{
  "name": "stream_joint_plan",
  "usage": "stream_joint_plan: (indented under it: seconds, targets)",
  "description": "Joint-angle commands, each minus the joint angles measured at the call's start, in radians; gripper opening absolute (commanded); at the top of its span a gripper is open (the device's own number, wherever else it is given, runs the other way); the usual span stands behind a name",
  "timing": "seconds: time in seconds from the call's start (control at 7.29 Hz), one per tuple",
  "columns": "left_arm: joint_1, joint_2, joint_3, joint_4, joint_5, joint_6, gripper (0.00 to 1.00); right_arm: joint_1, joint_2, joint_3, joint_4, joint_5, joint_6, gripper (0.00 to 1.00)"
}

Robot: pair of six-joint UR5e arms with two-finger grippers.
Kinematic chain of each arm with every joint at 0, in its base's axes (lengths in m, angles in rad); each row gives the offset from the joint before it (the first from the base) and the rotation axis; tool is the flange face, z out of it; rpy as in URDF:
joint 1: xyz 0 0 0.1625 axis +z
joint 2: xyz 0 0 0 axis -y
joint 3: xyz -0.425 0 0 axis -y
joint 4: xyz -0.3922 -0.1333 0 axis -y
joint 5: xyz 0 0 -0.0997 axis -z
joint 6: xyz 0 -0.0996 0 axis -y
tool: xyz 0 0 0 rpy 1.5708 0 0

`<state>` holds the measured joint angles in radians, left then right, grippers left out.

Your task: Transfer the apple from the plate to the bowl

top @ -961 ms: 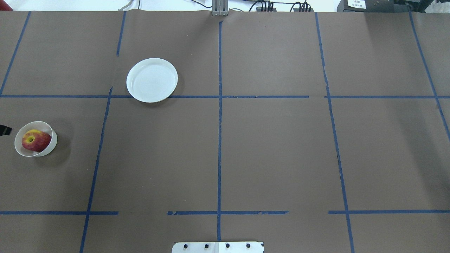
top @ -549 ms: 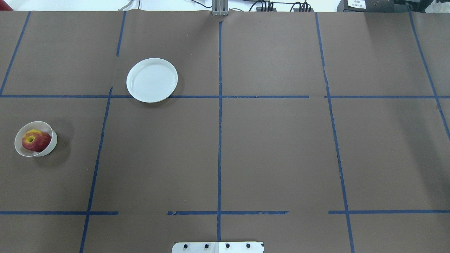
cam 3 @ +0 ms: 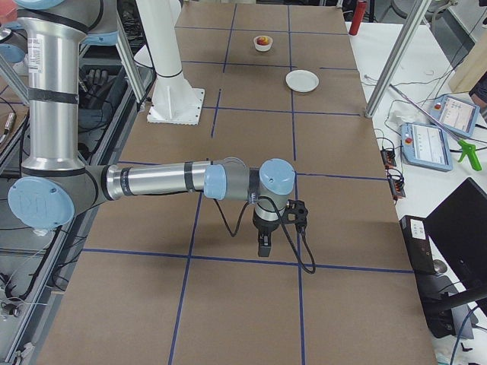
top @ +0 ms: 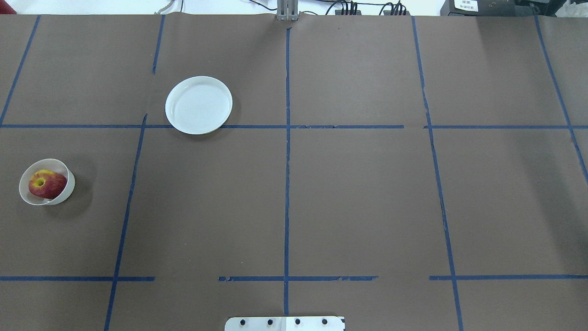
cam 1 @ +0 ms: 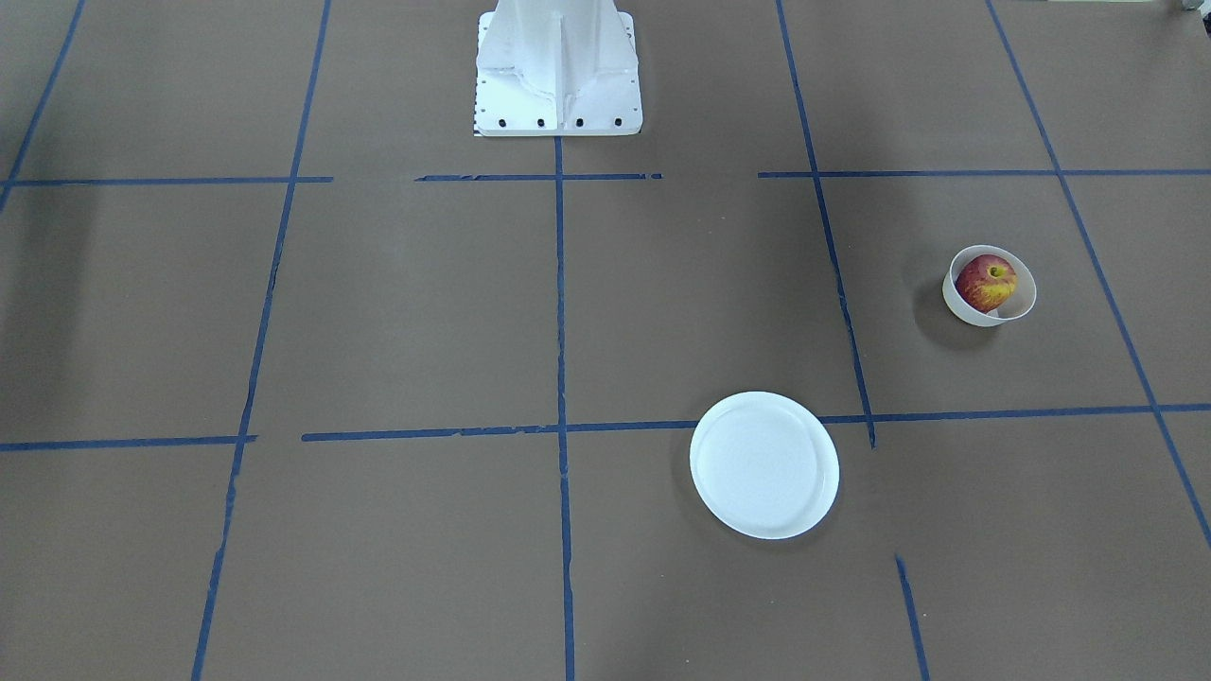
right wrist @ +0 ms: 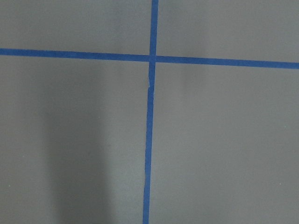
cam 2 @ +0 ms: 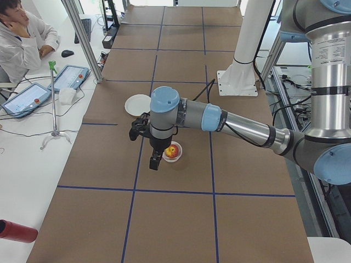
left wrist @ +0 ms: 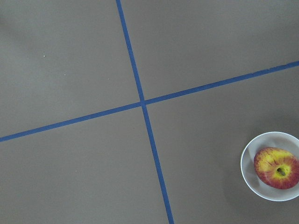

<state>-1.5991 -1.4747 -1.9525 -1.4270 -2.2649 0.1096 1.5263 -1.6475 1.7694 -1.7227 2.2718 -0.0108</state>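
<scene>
Brown table, crossed by blue tape lines, stretches wide on the robot's right. The apple sits in the bowl near the left edge, well apart from the plate. The left gripper hangs high and well clear of the bowl and the right gripper far off. I cannot tell how wide either stands.

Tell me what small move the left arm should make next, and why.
Probably just lift the left gripper up and away, with no new grasp. The apple sits inside the bowl and the plate is bare, so the transfer looks done. In the left side view the gripper hangs high and well clear of the bowl, so a straight rise seems safest.
</scene>
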Motion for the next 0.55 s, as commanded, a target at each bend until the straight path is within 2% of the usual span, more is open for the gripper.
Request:
stream_joint_plan:
  seconds: [0.0, 0.27, 0.41]
  targets:
    - [-0.005, -0.012, 0.064, -0.003, -0.004, -0.001, 0.99, 0.000, 0.000, -0.001, 0.000, 0.000, 0.000, 1.00]
    - [-0.054, -0.042, 0.172, -0.001, -0.024, 0.010, 0.99, 0.000, 0.000, -0.001, 0.000, 0.000, 0.000, 1.00]
    - [-0.114, -0.071, 0.237, 0.000, -0.068, 0.030, 0.99, 0.000, 0.000, 0.001, 0.000, 0.000, 0.000, 1.00]
